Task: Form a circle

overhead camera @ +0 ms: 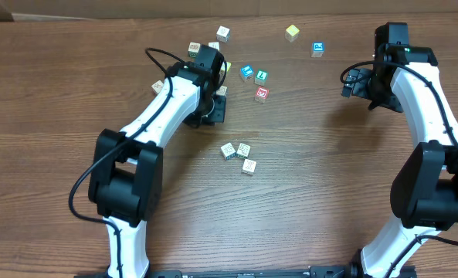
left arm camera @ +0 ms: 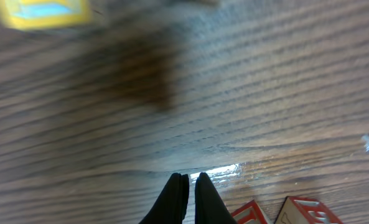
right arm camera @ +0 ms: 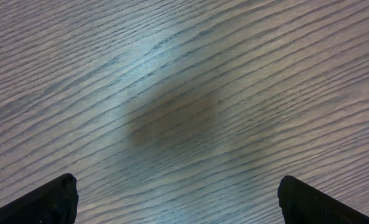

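Three cream cubes in the circle point(overhead camera: 244, 149) so far, clumped mid-table in front of both arms, more a bent row than a ring. Needs more pieces, probably. Well apart up top: red-printed cube point(overhead camera: 262, 94), blue-faced cubes point(overhead camera: 246, 72). Left gripper point(left arm camera: 191, 184) pinched shut on nothing, tips low over the table point(left arm camera: 246, 93) just beside two red-edged cubes point(left arm camera: 305, 211). Right gripper point(right arm camera: 181, 208) spread wide over bare wood, far off. Best to open the left up first, straddle one cube squarely, then set it into the gap without bumping the neighbours.
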You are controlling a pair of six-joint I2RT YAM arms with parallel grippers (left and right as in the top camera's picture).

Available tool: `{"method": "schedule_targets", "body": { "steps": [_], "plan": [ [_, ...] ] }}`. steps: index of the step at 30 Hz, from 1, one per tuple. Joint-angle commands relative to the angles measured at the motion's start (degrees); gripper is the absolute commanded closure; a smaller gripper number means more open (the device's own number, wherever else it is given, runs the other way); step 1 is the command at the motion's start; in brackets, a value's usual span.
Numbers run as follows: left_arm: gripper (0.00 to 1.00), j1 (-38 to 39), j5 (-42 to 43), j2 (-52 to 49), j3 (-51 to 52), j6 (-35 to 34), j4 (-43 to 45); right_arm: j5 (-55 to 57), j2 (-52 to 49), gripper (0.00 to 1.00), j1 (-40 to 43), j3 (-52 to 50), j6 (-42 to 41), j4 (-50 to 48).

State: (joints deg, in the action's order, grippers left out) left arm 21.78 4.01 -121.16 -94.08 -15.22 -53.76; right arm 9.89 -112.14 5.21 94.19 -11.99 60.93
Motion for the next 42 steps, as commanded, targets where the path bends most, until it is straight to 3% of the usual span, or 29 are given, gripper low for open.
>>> {"method": "schedule_targets", "body": {
  "steps": [1,5,10,18,42],
  "plan": [
    [0.96,0.1,3.6,-2.5,0.2,3.7,0.0,0.4,0.6,0.00,0.1,1.4,-0.2,-0.2],
    [0.96,0.1,3.9,-4.3,0.2,3.9,0.0,0.4,0.6,0.00,0.1,1.4,-0.2,-0.2],
    [0.96,0.0,11.3,-4.7,0.2,9.3,1.3,0.4,0.6,0.00,0.1,1.4,-0.2,-0.2],
    [0.96,0.5,13.7,-4.7,0.2,8.8,4.0,0.4,0.6,0.00,0.1,1.4,-0.2,-0.2],
    [0.96,3.7,13.4,-4.7,0.2,9.0,-0.2,0.4,0.6,0.00,0.1,1.4,-0.2,-0.2]
  ]
}}
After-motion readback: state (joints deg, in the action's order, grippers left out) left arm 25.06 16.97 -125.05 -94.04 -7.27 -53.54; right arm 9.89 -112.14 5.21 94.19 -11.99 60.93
